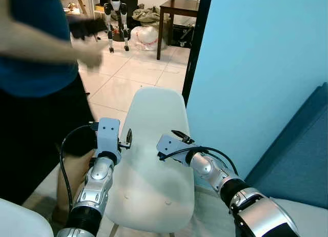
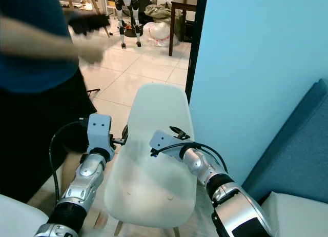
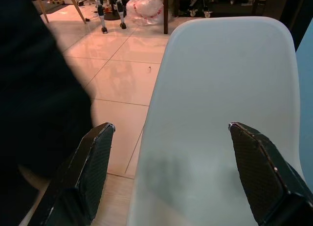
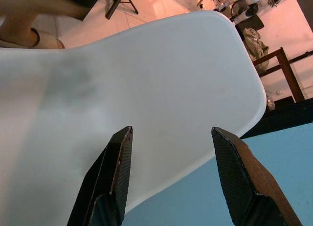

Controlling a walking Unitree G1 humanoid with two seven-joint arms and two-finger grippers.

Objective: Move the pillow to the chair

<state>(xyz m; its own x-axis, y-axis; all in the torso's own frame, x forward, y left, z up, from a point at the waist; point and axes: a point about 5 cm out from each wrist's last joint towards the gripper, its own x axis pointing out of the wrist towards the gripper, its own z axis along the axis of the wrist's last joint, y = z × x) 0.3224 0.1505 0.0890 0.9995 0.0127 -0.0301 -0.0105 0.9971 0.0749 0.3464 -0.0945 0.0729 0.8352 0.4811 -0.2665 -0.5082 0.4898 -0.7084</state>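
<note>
A white plastic chair (image 1: pixel 154 185) stands just in front of me, its seat bare. My left gripper (image 1: pixel 127 138) is open at the chair's left edge, level with the base of the backrest. In the left wrist view its fingers (image 3: pixel 83 177) stand wide apart, facing the backrest (image 3: pixel 230 84). My right gripper (image 1: pixel 180 136) hovers open over the right side of the seat. Its fingers (image 4: pixel 239 182) point along the white shell (image 4: pixel 146 89). Neither gripper holds anything. A pale cushion surface (image 1: pixel 310 216) lies at the bottom right on the blue sofa (image 1: pixel 302 155).
A person (image 1: pixel 36 67) in a blue top and black shorts stands close on the left, hands raised. A light blue wall (image 1: pixel 256 67) is right of the chair. Beyond it lie a tiled floor (image 1: pixel 133 75), a dark table (image 1: pixel 177 8), a white bag (image 1: pixel 145 36) and another robot (image 1: pixel 117 16).
</note>
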